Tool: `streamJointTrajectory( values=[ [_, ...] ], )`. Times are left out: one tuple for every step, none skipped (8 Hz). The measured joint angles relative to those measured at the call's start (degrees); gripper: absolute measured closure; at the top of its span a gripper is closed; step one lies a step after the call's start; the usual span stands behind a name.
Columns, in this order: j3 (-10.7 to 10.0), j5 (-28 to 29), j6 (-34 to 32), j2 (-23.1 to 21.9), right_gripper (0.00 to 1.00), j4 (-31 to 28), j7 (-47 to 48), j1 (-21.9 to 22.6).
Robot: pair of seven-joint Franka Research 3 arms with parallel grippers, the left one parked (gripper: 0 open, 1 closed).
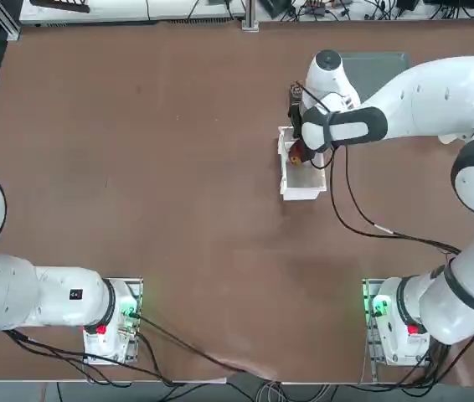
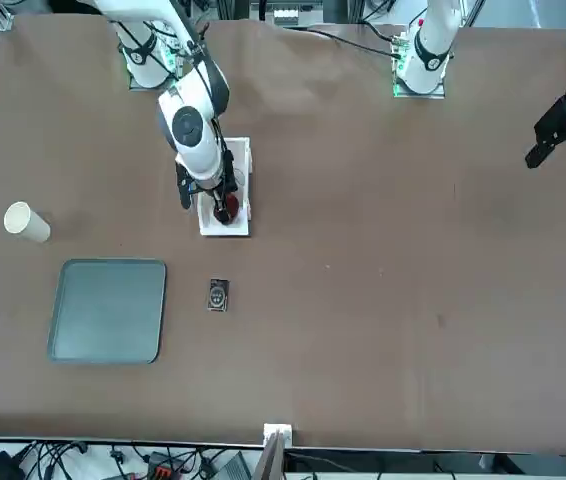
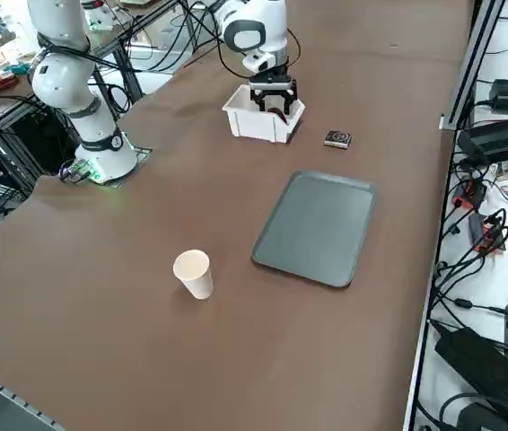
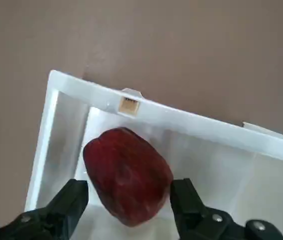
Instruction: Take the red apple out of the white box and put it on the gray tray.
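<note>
The red apple (image 4: 127, 172) lies in one end of the white box (image 4: 181, 119), close to its short wall. My right gripper (image 4: 127, 189) is down inside the box, open, with one black finger (image 4: 74, 197) on each side of the apple and a small gap showing at each. In the front view the apple (image 2: 226, 209) peeks out under the gripper (image 2: 219, 203), inside the box (image 2: 225, 229). The gray tray (image 2: 108, 310) lies flat with nothing on it, beyond the box on the side away from my bases. In the top view my arm covers part of the tray (image 1: 379, 60).
A white paper cup (image 2: 25, 222) stands upright near the tray. A small black object (image 2: 218, 295) sits on the table between the box and the tray.
</note>
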Motion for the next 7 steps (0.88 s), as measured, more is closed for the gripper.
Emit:
streamJointTrajectory(
  values=[
    [0.0,0.0,0.2,0.4,0.00,0.0,0.0,0.0],
    [0.0,0.0,0.7,0.9,0.00,0.0,0.0,0.0],
    [0.0,0.0,1.1,1.4,0.00,0.0,0.0,0.0],
    [0.0,0.0,1.5,1.7,0.00,0.0,0.0,0.0],
    [0.0,0.0,1.7,1.8,0.00,0.0,0.0,0.0],
    [-0.1,0.0,1.7,1.8,0.00,0.0,0.0,0.0],
    [-0.1,0.0,1.8,1.8,0.00,0.0,0.0,0.0]
  ],
)
